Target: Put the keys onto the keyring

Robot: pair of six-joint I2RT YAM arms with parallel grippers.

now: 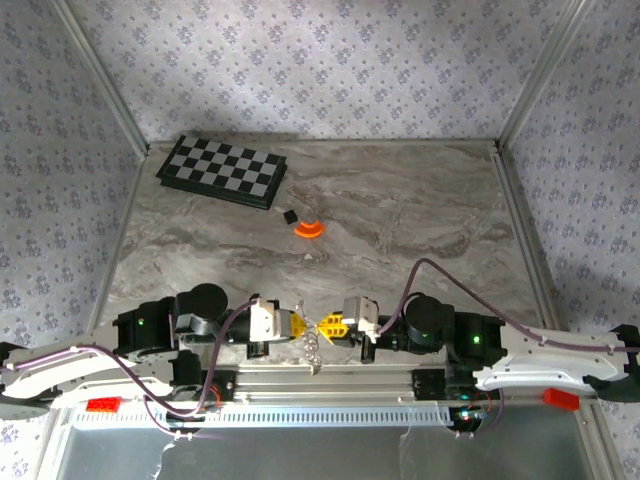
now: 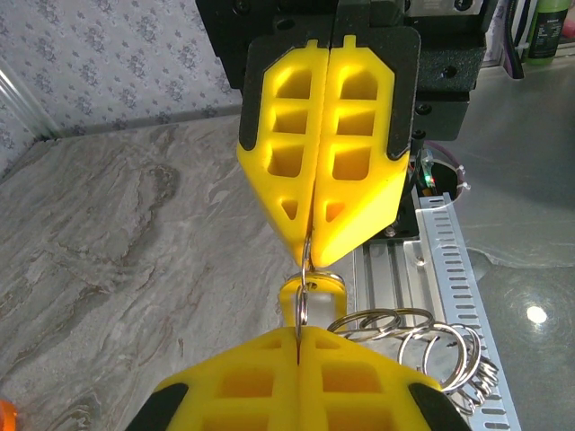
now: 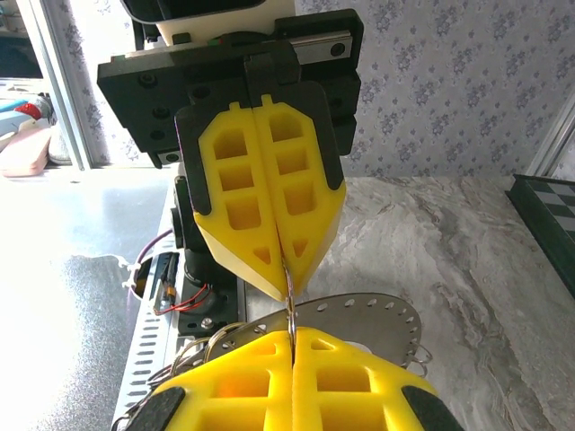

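Biggest thing here is the marbled grey worktop (image 1: 420, 210), boxed in by patterned walls. At the far left of it lies a black-and-grey checkered board (image 1: 222, 170). Both arms are folded in along the near edge, and their yellow fingers meet nose to nose about in the middle.

The left gripper (image 1: 297, 323) is fully closed, fingers pressed flat together. The left wrist view shows a thin metal loop nipped right at its tips (image 2: 296, 334). The right gripper (image 1: 330, 325) is clamped tight too, and it's pinching the other side of that same loop (image 2: 308, 251). So the two are basically holding one little ring edge-on between them.

That loop belongs to the keyring (image 3: 368, 314), which from the right wrist looks like a silvery disc with holes round its rim and a bunch of small split rings hanging off it. It's up off the worktop, hanging between and below the fingertips, just over the slotted rail at the near edge.

Out towards the board there's an orange cone-like disc (image 1: 309, 229) with a small black cube (image 1: 290, 215) just beside it.

Smallest of all are the keys (image 2: 328, 285). That's a tiny yellowish piece right against the pinched loop between the two sets of tips. Can't tell if it's actually threaded on.
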